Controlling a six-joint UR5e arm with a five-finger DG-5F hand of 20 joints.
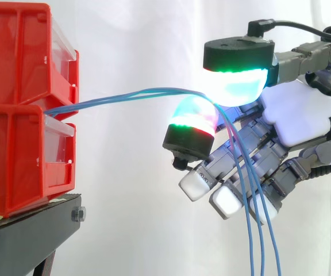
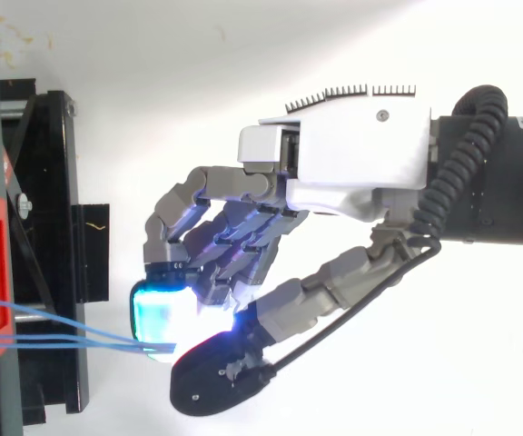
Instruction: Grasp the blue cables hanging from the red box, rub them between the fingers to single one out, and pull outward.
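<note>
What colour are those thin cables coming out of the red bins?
Blue. The cables show best in the side view, pinched by the hand.

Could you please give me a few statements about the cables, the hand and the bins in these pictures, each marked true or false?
1. The blue cables run from the red bins across to the hand. True.
2. The hand is open, with nothing between its pads. False: two glowing pads pinch the blue cables.
3. Beyond the pinch, the cables hang down past the other fingers. True.
4. The red bins stand on a white table. False: they sit on a black stand.
</note>
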